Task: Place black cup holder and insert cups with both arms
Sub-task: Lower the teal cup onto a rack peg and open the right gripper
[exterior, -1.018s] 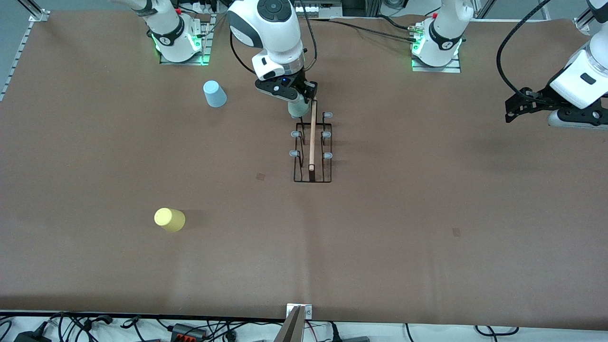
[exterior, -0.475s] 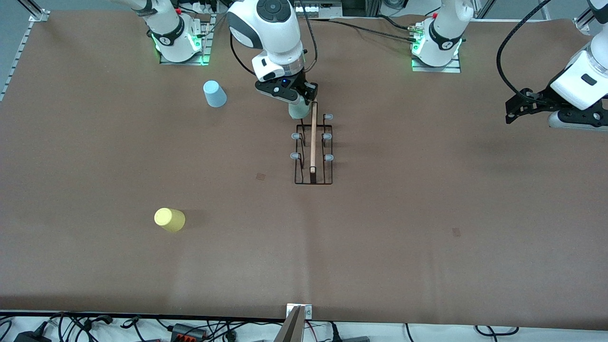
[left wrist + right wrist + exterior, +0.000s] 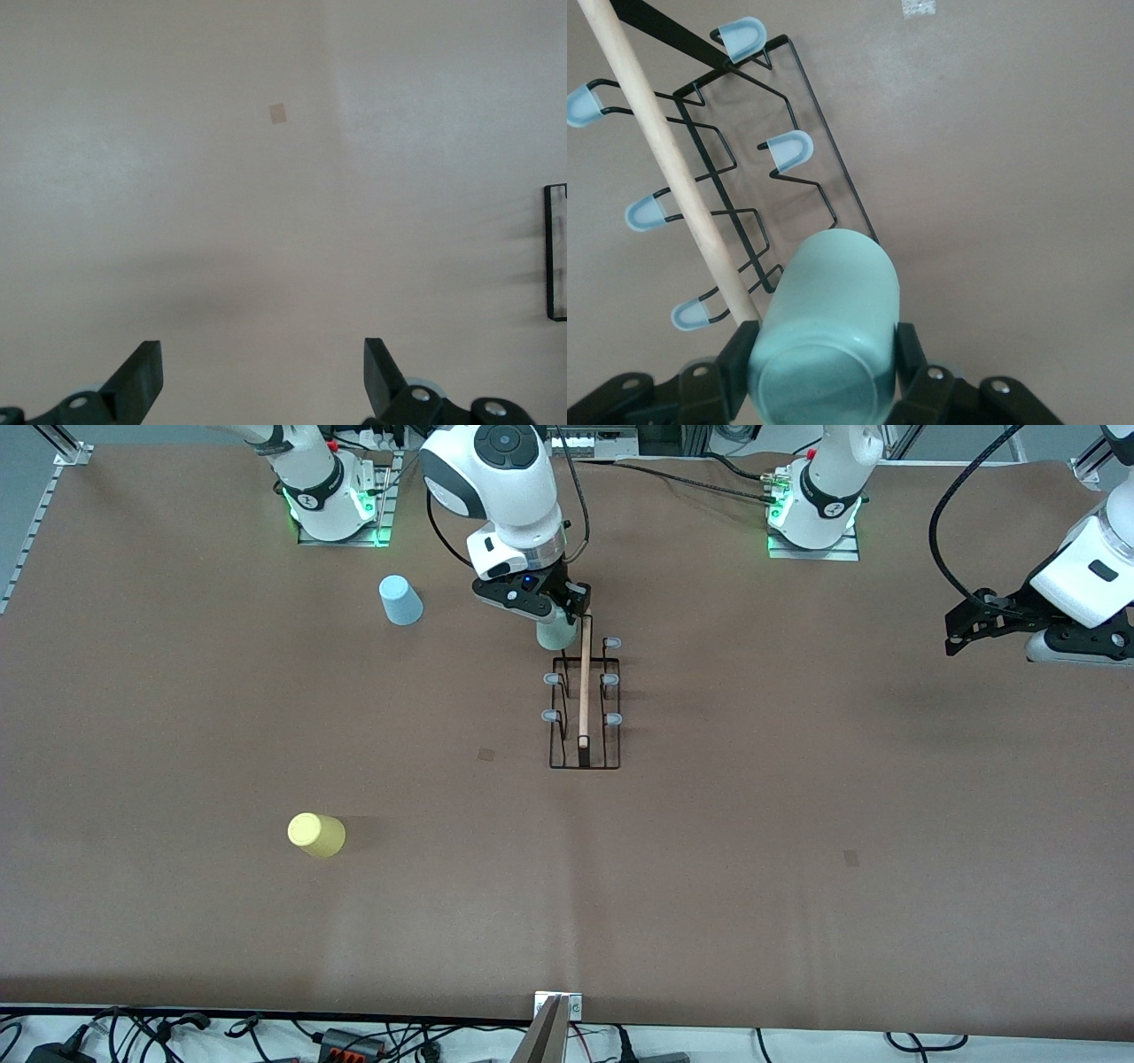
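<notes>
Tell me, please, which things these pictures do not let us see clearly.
- Front view: the peg under the green cup is hidden by the cup and the right gripper.
- Left wrist view: the black cup holder is cut off by the edge.
- Right wrist view: the cup's mouth faces away; whether a peg has entered is unclear.

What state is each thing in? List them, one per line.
black cup holder: upright on the table, five pegs bare.
pale green cup: held over the holder's end peg.
light blue cup: upside down, untouched.
yellow cup: upside down.
right claw: shut on the green cup.
left claw: open, empty, waiting.
</notes>
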Available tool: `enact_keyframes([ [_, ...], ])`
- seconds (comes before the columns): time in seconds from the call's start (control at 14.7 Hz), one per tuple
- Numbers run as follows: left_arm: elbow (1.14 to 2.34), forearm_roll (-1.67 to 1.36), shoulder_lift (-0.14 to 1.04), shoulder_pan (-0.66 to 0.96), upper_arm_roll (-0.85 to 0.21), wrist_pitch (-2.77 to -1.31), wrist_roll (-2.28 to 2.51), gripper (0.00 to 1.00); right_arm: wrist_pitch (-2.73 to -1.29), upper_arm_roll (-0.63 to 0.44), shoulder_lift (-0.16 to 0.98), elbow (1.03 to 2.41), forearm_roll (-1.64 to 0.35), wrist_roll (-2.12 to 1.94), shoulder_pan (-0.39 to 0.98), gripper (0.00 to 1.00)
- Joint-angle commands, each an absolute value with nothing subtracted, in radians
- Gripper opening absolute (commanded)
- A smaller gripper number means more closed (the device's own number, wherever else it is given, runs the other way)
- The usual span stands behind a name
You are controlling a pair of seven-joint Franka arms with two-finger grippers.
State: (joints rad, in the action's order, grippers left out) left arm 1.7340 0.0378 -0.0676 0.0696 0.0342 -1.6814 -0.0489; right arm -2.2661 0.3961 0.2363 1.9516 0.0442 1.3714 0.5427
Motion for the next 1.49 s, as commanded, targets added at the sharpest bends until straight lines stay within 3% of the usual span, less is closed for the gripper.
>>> enact_keyframes([
  [0.0,1.701,0.048,-0.052,0.075,0.038,-1.657,-0.071,1.0,-2.267,0.403,0.247,1.944,0.063,1.379,0.534,0.24],
  [0.48,1.703,0.048,-0.052,0.074,0.038,-1.635,-0.072,1.0,-2.27,0.403,0.259,1.945,0.063,1.379,0.531,0.25],
  [0.54,1.701,0.048,-0.052,0.074,0.038,-1.635,-0.074,1.0,-2.273,0.403,0.265,1.945,0.063,1.376,0.531,0.33],
  [0.68,1.701,0.048,-0.052,0.074,0.038,-1.631,-0.072,1.0,-2.281,0.403,0.279,1.945,0.071,1.367,0.526,0.99],
  [1.09,1.701,0.048,-0.052,0.074,0.038,-1.629,-0.072,1.0,-2.26,0.402,0.223,1.942,0.067,1.244,0.456,1.0],
  [1.43,1.701,0.048,-0.052,0.074,0.038,-1.628,-0.072,1.0,-2.198,0.4,0.166,1.953,0.067,0.791,0.206,1.0],
])
